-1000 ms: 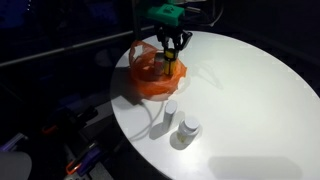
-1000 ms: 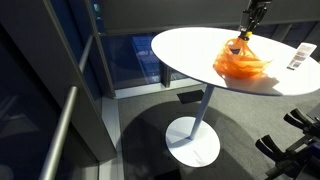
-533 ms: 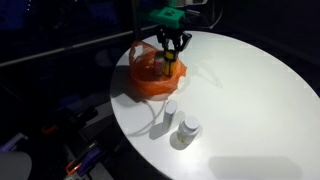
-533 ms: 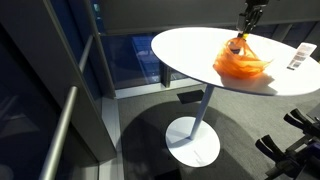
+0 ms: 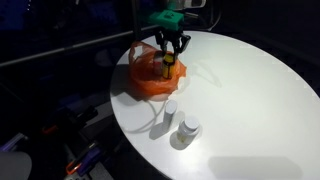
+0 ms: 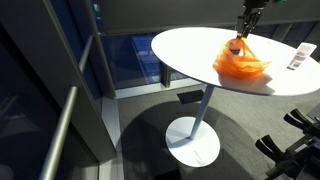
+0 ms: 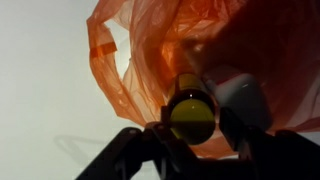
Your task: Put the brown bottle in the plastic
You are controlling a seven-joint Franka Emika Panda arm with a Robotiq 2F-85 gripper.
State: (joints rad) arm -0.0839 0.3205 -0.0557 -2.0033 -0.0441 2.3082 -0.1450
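Observation:
The brown bottle [image 5: 168, 67] with a yellowish top is upright between my opening fingers, its lower end inside the mouth of the orange plastic bag [image 5: 148, 80] on the white round table [image 5: 250, 90]. In the wrist view the bottle top [image 7: 190, 115] sits between the two fingers of the gripper [image 7: 190, 128], with the bag [image 7: 160, 45] spread below it. In an exterior view the gripper [image 6: 243, 28] is directly above the bag [image 6: 243, 64].
Two small white bottles [image 5: 171, 108] [image 5: 188, 127] stand on the table near the front edge, apart from the bag. A white item [image 6: 298, 57] lies further along the table [image 6: 190, 45]. The table edge is close behind the bag.
The gripper has shifted slightly sideways over the bag. The bag and the white bottles have not moved.

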